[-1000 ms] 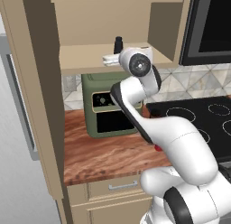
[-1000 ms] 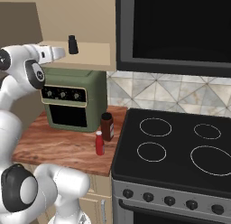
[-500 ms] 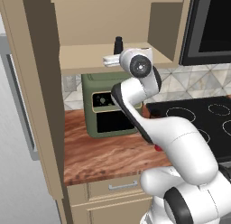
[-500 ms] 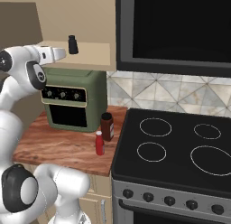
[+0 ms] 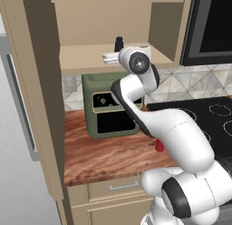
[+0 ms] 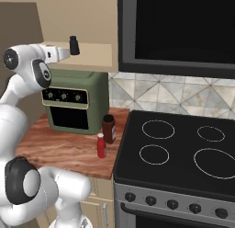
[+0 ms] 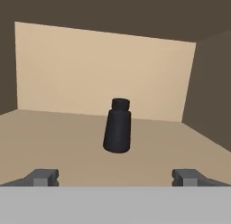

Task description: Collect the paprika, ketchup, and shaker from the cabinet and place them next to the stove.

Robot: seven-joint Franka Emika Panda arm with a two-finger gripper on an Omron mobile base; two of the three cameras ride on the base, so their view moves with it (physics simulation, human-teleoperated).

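No writing can be read on anything here. The gripper (image 7: 115, 178) reaches into the cabinet (image 5: 86, 61) with its jaws wide apart and empty. The shaker (image 7: 117, 126) stands upright on the shelf straight ahead of it, clear of both fingertips (image 7: 43, 177). The right base view adds what lies far below the hand: the paprika (image 6: 109, 129) and ketchup (image 6: 101, 145) stand on the counter (image 6: 59, 149) just beside the stove (image 6: 183, 153), in front of the green oven (image 6: 75, 100).

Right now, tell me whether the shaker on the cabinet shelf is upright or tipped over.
Upright. The shaker stands on its base on the cabinet shelf, cap on top, ahead of the open claw.
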